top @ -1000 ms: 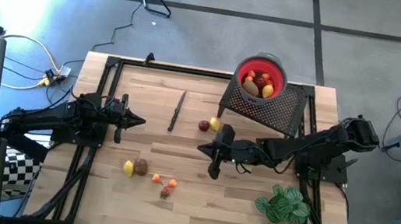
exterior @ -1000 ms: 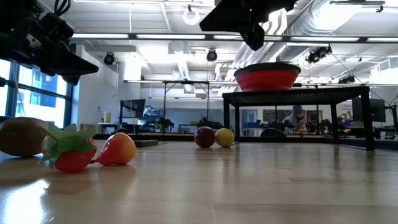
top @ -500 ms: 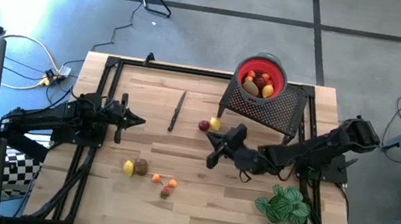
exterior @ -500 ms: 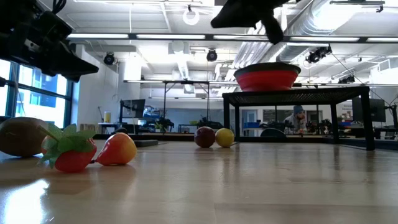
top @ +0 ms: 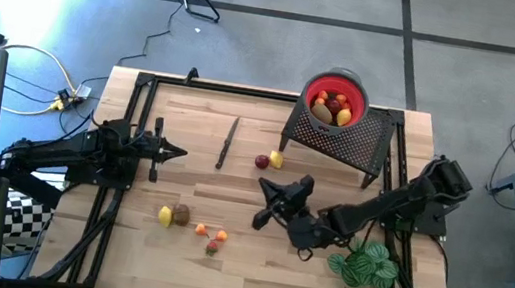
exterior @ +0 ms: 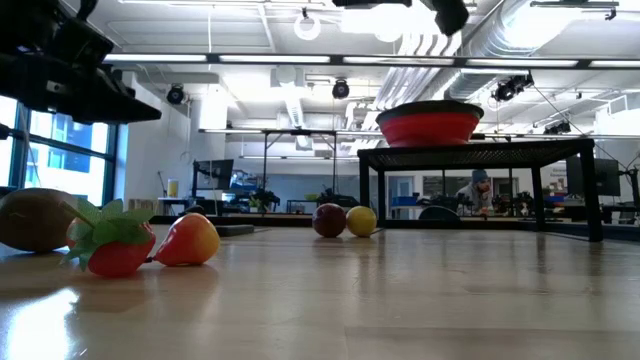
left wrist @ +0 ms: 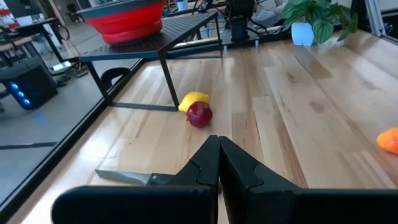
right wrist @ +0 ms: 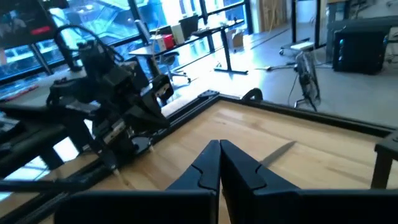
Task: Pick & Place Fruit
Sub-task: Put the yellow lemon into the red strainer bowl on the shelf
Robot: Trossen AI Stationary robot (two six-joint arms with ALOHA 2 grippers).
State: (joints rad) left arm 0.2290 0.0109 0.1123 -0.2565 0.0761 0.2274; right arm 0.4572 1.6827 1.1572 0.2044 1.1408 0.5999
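Fruit lies loose on the wooden table: a red piece (top: 262,162) and a yellow piece (top: 277,159) near the middle, also in the left wrist view (left wrist: 199,114). A yellow piece (top: 165,216), a brown piece (top: 181,215), small orange pieces (top: 203,229) and a strawberry (top: 212,247) lie nearer the front. A red bowl (top: 339,80) holding several fruits sits on a black mesh stand (top: 344,141). My left gripper (top: 178,154) is shut and empty at the table's left. My right gripper (top: 264,204) is shut and empty, held above the table's middle.
A thin dark knife (top: 227,143) lies on the far-left part of the table. A green leafy plant (top: 364,268) stands at the near right corner, beside my right arm. A black frame rails the table's edges.
My right arm has raised its gripper a little and turned it, keeping it near the red and yellow fruit. In the low view it has gone up, almost out of the picture.
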